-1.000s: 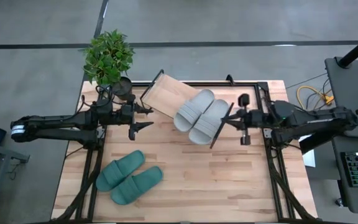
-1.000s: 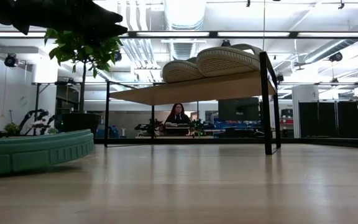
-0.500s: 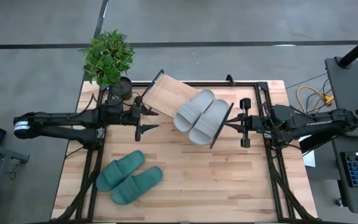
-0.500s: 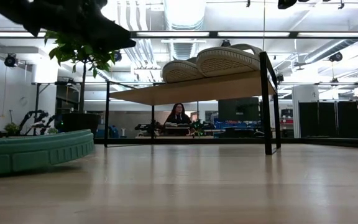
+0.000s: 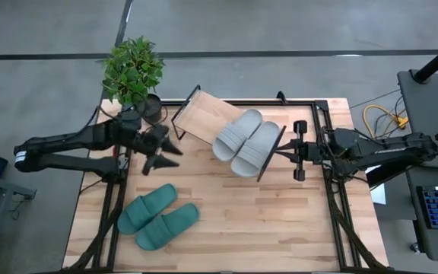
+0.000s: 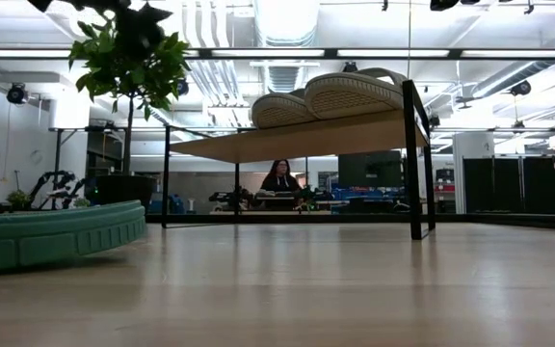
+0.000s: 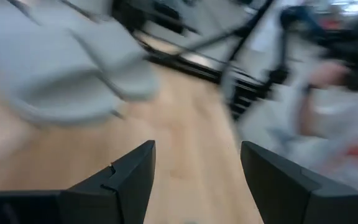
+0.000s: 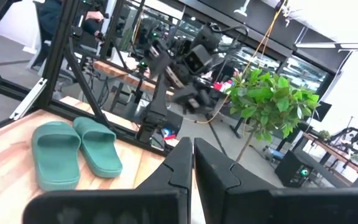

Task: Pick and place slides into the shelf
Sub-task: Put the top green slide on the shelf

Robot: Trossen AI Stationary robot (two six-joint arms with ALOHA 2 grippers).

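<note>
A light-wood table (image 5: 280, 221) is standing in an open workshop, with a potted plant (image 5: 133, 70) at its far left corner. The shelf (image 5: 201, 116) is sitting tilted at the far side, and the grey slides (image 5: 245, 141) are lying side by side on its right half; the teal slides (image 5: 158, 216) are lying together on the table, near its front left, not yet shelved. The left gripper (image 5: 160, 151) is hanging between shelf and teal pair with fingers spread, holding nothing. The right gripper (image 5: 286, 149) is waiting just beside the shelf's right end, clenched on nothing. Risk, as judged: the teal slides are touching each other, so a grasp on one is likely to drag its mate; a slide set on the slanted board may slip down or nudge the grey pair; the right gripper's closeness to the frame is inviting a knock. The left wrist view is blurred beyond the fingers, and the low view is cutting off the teal pair and hiding both grippers.
</note>
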